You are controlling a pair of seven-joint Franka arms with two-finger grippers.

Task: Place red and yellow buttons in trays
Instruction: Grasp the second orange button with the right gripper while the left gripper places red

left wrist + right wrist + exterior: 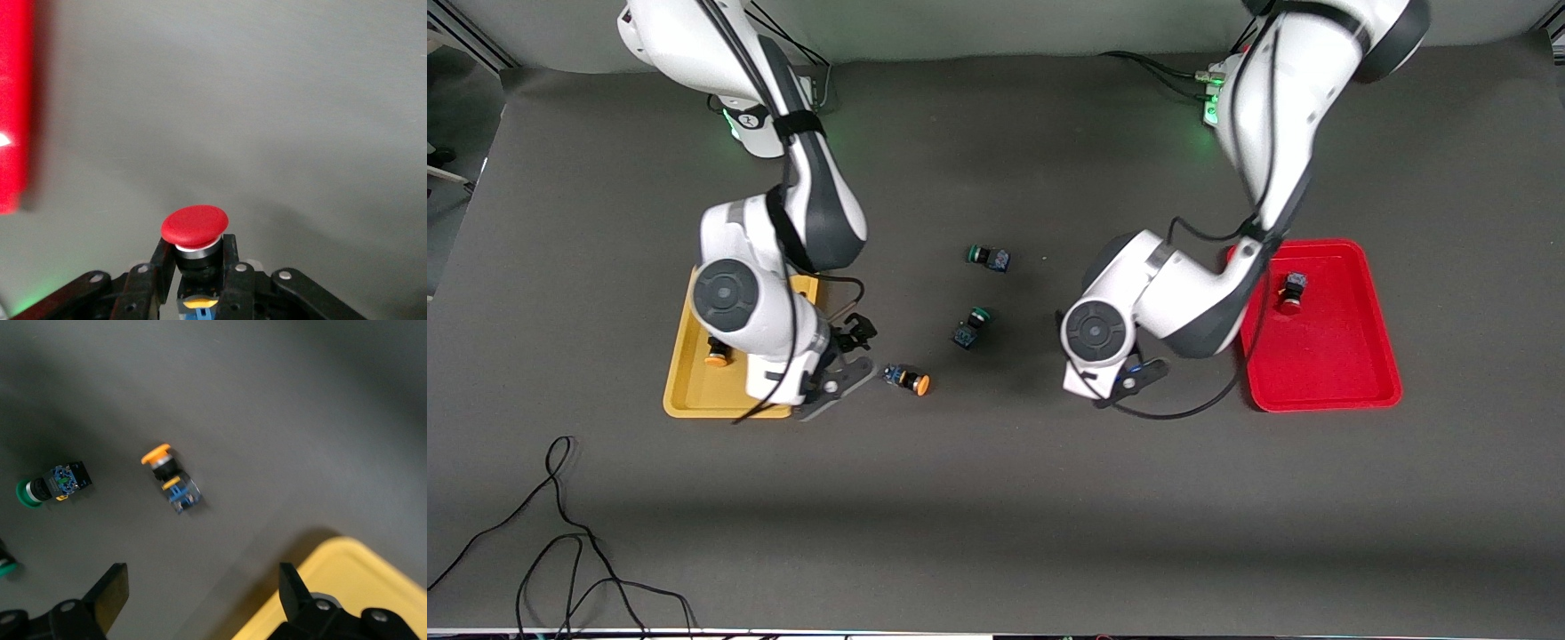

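The left gripper hangs over bare bench just beside the red tray, at the edge facing the middle of the bench. Its fingers are clamped on the black body of a red-capped button, cap pointing away from the wrist. This grip leaves the cap free and keeps the body square between the pads, which suits a straight release. The button is not yet over the tray, so judging by this position a short carry toward the left arm's end remains.

A second red button already lies inside the red tray, on its side, in the part farther from the front camera.

The right gripper is over the edge of the yellow tray that faces the middle of the bench. Its fingers are spread apart and hold nothing. One orange-yellow button already rests in the yellow tray. The other orange-yellow button lies on its side on the bench just beside this gripper, apart from the tray. The spread fingers are likely set for that pickup.

Two green-capped buttons, one farther from the front camera and one nearer, lie mid-bench between the arms. They belong to neither tray.
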